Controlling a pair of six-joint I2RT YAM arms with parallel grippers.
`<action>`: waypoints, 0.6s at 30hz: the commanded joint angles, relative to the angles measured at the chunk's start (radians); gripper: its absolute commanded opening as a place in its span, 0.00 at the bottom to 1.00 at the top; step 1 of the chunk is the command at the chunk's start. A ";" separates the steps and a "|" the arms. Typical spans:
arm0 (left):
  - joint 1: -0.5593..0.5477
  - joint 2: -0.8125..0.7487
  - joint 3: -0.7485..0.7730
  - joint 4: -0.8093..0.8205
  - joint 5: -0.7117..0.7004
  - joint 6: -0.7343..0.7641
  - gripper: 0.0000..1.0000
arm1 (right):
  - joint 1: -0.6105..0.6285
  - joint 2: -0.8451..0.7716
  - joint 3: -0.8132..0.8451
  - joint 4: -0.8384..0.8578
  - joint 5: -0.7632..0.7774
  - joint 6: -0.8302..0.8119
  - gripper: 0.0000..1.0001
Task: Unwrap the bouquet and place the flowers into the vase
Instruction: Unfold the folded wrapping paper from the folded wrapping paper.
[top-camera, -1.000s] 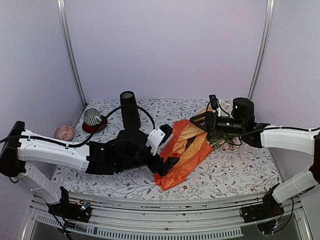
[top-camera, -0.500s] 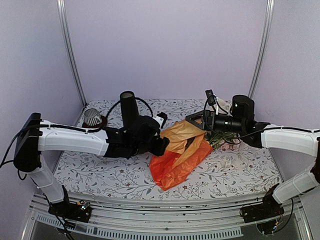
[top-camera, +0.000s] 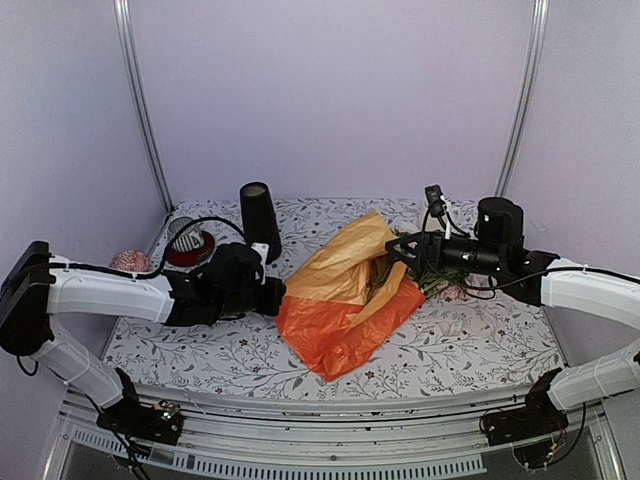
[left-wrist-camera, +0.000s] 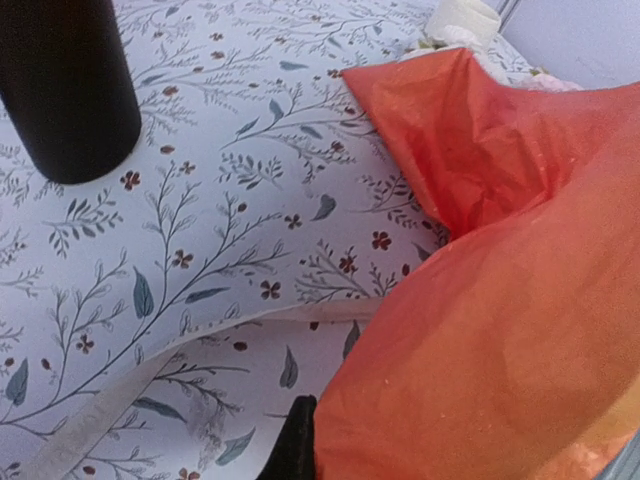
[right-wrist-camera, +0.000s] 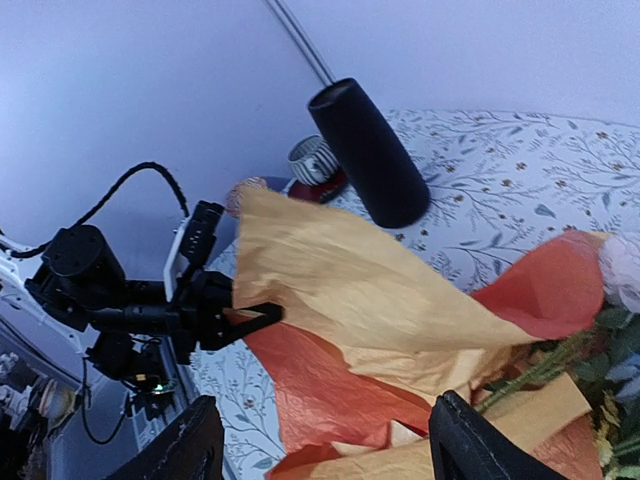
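- Pinching shut on the left edge of the crinkly paper of the bouquet (top-camera: 345, 300), the left hand (top-camera: 272, 297) holds the sheet spread low over the leaf-printed counter (top-camera: 470, 340).
- The right hand (top-camera: 400, 252) has its fingers spread wide by the paper's right end, over the stems.
- The paper is orange outside and tan inside. The green-stemmed flowers (right-wrist-camera: 590, 350) lie at its right.
- The vase (top-camera: 260, 218), a tall matte black cylinder, stands upright behind the left hand.

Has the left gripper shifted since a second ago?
Yes. The left gripper has pulled left toward the vase. It was well to the vase's right and is now almost directly in front of it, dragging the bouquet wrapper along.
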 joint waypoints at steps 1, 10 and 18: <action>0.033 -0.027 -0.083 0.061 0.023 -0.074 0.05 | 0.005 -0.019 -0.026 -0.082 0.170 -0.059 0.74; 0.041 -0.029 -0.190 0.032 -0.055 -0.118 0.04 | 0.005 0.059 -0.017 -0.062 0.426 -0.084 0.75; 0.041 -0.042 -0.234 0.002 -0.075 -0.145 0.00 | 0.005 0.206 0.045 -0.066 0.326 -0.021 0.71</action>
